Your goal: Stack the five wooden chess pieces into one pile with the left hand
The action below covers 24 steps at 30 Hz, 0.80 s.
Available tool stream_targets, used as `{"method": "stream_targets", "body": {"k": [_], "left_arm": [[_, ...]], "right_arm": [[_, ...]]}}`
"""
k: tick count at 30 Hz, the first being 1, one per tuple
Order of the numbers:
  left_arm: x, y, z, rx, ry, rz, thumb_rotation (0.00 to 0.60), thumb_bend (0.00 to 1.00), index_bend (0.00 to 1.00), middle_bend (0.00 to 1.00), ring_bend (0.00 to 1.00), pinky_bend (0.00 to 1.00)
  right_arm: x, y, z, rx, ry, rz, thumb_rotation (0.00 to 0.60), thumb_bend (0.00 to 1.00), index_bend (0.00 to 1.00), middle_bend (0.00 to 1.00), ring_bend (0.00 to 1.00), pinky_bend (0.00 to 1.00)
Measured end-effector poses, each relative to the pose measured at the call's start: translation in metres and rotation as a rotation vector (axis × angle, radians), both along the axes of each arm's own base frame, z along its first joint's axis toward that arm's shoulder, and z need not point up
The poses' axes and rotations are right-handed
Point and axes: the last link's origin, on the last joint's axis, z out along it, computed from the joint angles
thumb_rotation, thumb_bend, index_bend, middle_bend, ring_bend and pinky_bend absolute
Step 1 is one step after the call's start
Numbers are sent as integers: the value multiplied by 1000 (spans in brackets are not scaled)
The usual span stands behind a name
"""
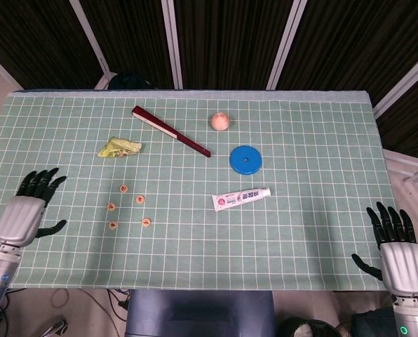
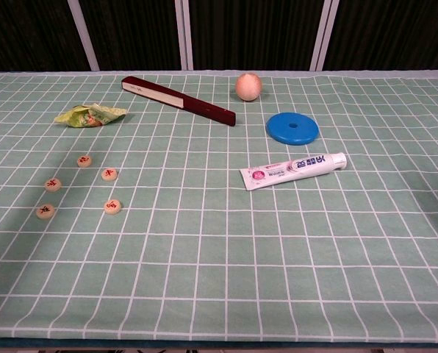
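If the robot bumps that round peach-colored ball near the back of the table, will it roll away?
Probably yes. The ball looks round all over and sits free on the flat checked cloth, so a nudge would likely send it rolling. The dark red stick to its left might stop it on that side. How heavy it is, the pictures cannot show.

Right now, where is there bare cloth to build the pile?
Bare cloth lies between the chess pieces and the toothpaste tube, and along the near edge. The left hand has free passage from the left. Further back it is crowded: crumpled wrapper, closed fan.
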Motion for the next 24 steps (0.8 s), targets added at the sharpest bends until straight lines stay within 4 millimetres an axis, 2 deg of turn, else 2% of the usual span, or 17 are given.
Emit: {"method": "stream_targets", "body": {"k": [5,11,18,24], "left_arm": [[21,18,-29,-66,64,-45,600,181,178,0,0,0],[40,30,-68,-121,118,-73,600,208,241,0,0,0],[58,36,-106,-194,137,-99,600,218,287,0,0,0],[67,34,-128,-243,157,-114,600,218,349,0,0,0]], "right_arm": [[-1,0,1,-4,0,-4,600,233,49,13,0,0],[-1,-1,2,-8,0,-9,600,233,49,13,0,0],[-2,-2,3,-17,-2,-16,600,233,49,13,0,0],[-2,-2,4,-26,-5,-23,600,233,49,13,0,0]]}}
